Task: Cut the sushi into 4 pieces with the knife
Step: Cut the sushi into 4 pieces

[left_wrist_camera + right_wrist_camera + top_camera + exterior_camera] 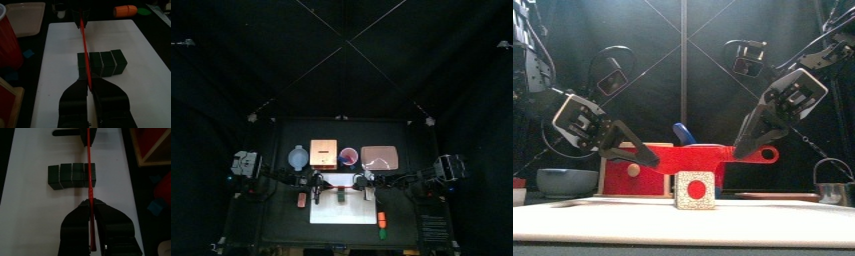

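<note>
The dark green sushi roll (696, 189) lies on the white cutting board (338, 212), its blocks (101, 64) still joined (72, 175). A red toy knife (714, 155) hangs level above it, held at both ends. My left gripper (89, 83) is shut on one end and my right gripper (91, 203) on the other. In the front view the left gripper (625, 142) comes down from the left and the right gripper (762, 150) from the right. In both wrist views the thin blade (89, 168) crosses the roll about one block in from one end.
Behind the board stand a blue-grey bowl (298, 157), the wooden box (325, 153), a red cup (349, 155) with a blue knife (683, 132), and the pink tray (380, 157). A metal cutter (831, 190) sits right. Small toys lie on the board's left (302, 200) and right (382, 218).
</note>
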